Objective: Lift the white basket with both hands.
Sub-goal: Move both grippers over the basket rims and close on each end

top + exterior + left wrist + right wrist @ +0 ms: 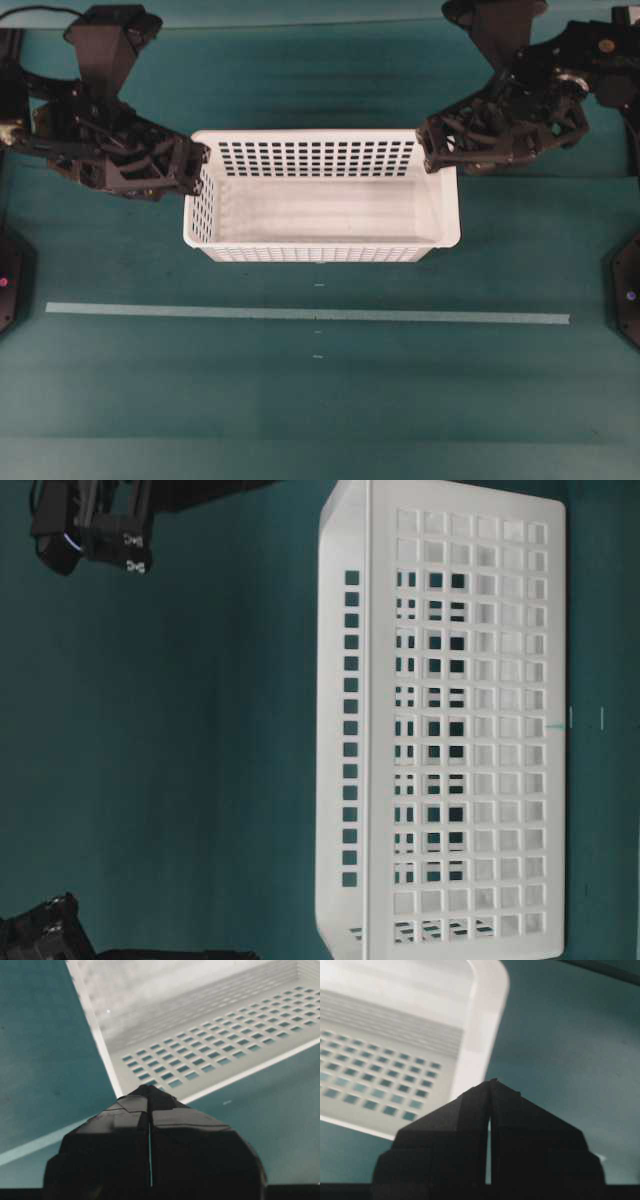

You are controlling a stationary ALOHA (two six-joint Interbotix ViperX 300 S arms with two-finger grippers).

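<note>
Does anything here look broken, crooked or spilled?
Nothing stands out. The white basket sits upright and square on the green table, empty and undamaged. The left pincer and right pincer meet its far corners, their tips pressed almost together in the wrist views.

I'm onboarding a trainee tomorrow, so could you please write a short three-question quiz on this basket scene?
1. True or false: the white basket holds several objects.
2. Multiple choice: where are the left gripper and right gripper in the overhead view? A) both at the near long side; B) one at each far corner of the basket; C) both inside the basket.
3. Short answer: what pale mark runs across the green table in front of the basket?

Key
1. False; only its bare floor shows.
2. B.
3. A long tape strip.
</note>
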